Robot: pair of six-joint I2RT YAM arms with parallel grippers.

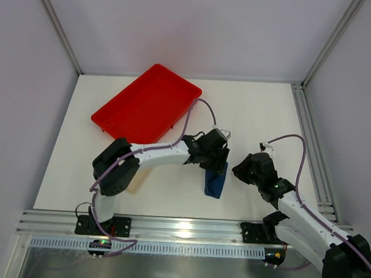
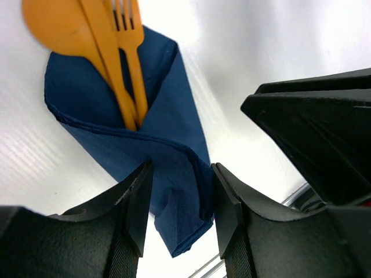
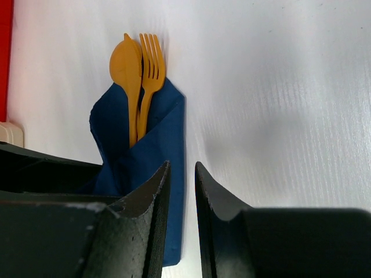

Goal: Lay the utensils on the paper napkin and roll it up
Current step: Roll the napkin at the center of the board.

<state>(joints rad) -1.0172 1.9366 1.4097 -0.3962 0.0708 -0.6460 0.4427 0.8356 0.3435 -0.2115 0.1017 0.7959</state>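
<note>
Lying folded on the tabletop point(image 3: 278, 87), paper napkin point(image 2: 168, 168) wraps utensils point(image 2: 124, 69), heads poking out. The left pincer point(image 2: 181, 168), apart, straddles its tail end. From the top view, the right pincer point(image 3: 182, 171), barely apart and empty, sits at its 3 o'clock.

No readable text, label, brand, number or sign appears in any of the views.

I see a white table point(image 1: 256, 118), matte. The red tray point(image 1: 146, 105) sits flat at far left, skewed to the edges. The navy napkin point(image 1: 214, 186) lies near centre, folded into a wrap. Orange utensils point(image 3: 139, 75) are tucked inside it, with the spoon and fork heads poking out over bare table. A beige strip point(image 3: 10, 134) lies near the tray, mostly hidden.
</note>
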